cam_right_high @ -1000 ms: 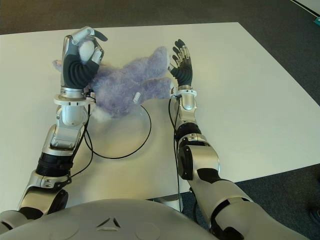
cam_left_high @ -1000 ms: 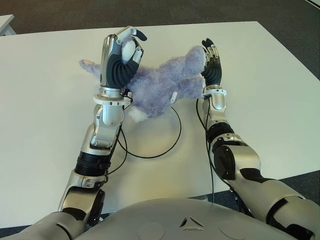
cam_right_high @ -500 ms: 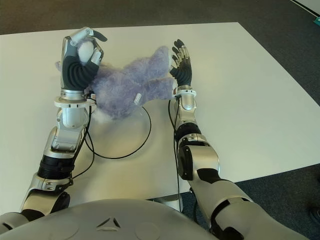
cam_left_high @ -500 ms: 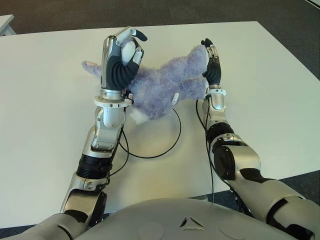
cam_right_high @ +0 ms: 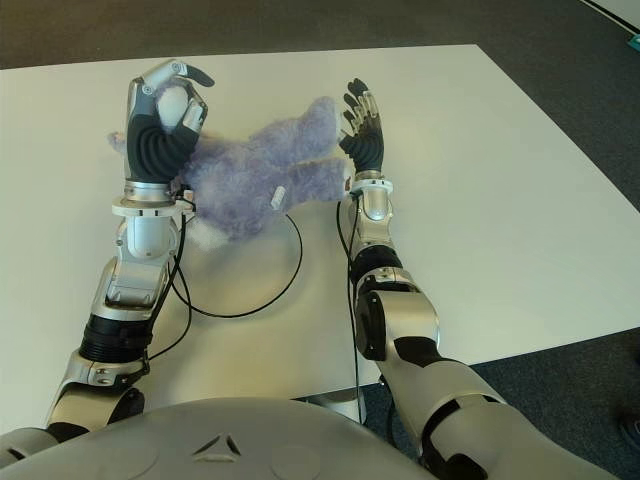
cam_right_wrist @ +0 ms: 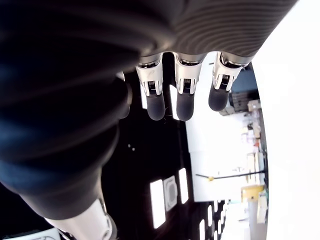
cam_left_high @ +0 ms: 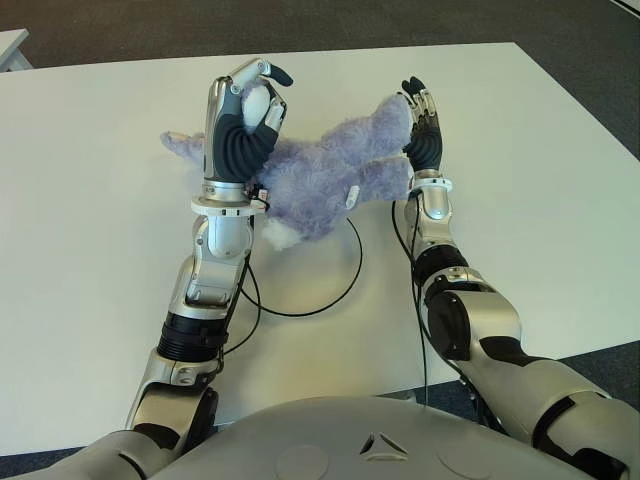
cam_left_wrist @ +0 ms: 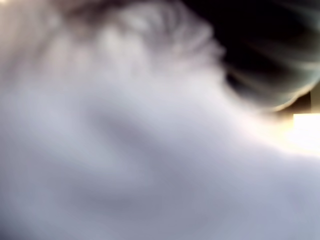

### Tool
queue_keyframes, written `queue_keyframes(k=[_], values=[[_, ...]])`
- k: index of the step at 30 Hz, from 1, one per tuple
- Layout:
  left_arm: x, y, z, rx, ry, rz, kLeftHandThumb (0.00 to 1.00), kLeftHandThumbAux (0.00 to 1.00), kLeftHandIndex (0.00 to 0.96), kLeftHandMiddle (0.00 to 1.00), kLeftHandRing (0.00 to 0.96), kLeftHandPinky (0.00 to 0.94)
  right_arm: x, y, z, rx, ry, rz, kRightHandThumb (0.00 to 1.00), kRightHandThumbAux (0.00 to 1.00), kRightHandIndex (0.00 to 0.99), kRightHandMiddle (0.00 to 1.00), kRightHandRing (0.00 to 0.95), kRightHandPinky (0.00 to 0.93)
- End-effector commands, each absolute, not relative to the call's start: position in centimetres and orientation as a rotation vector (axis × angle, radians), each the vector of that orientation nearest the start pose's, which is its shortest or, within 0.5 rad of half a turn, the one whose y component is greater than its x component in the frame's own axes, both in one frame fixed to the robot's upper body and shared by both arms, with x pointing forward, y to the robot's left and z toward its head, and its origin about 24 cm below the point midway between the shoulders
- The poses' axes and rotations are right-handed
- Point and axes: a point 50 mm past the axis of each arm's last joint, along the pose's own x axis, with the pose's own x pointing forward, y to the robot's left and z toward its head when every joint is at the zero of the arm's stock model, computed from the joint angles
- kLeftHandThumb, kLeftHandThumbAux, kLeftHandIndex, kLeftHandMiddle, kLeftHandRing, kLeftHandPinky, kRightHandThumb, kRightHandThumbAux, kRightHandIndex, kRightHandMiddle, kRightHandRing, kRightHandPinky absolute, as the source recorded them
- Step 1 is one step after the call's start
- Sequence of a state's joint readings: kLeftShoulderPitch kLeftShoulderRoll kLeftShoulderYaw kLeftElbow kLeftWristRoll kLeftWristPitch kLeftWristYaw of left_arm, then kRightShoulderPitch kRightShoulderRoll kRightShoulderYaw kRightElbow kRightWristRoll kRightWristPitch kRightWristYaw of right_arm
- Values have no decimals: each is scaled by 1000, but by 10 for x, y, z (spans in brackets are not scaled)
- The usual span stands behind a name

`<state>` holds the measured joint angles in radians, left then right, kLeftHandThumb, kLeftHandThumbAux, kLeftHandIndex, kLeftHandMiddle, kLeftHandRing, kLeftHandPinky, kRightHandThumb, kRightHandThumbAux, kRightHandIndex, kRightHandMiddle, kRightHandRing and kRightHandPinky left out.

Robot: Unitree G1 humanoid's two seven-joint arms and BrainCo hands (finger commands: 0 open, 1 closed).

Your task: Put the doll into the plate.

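From my left eye I see a shaggy lilac plush doll [cam_left_high: 325, 175] held up above the smooth white table [cam_left_high: 520, 180], just over the far rim of a clear, round plate [cam_left_high: 345, 270] with a thin dark edge; nothing lies flat in the plate. My left hand [cam_left_high: 243, 120], ribbed black rubber and silver metal, curls its fingers around a pale tuft of the doll. My right hand [cam_left_high: 422, 125] stands upright with fingers straight, pressed against the doll's other end. A small white tag [cam_left_high: 351, 197] hangs from the fur; I cannot read any writing on it. My right eye shows the same. My left wrist view is filled by blurred pale fur [cam_left_wrist: 150, 165]. My right wrist view shows my fingertips [cam_right_wrist: 184, 105] extended, clasping nothing.
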<state>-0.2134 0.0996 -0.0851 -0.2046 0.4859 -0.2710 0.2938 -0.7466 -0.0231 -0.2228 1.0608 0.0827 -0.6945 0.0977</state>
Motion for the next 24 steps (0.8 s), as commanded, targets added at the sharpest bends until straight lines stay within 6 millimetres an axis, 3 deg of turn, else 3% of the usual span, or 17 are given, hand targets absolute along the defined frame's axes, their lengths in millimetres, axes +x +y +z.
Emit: queue_keyframes(k=[1, 24], values=[[260, 128, 165, 447, -757, 154, 728, 695, 444, 826, 838, 845, 349, -141, 55, 139, -246, 20, 216, 825, 82, 102, 83, 70], [262, 131, 159, 408, -686, 151, 732, 695, 444, 839, 852, 860, 350, -142, 54, 147, -240, 23, 236, 819, 85, 101, 81, 73]])
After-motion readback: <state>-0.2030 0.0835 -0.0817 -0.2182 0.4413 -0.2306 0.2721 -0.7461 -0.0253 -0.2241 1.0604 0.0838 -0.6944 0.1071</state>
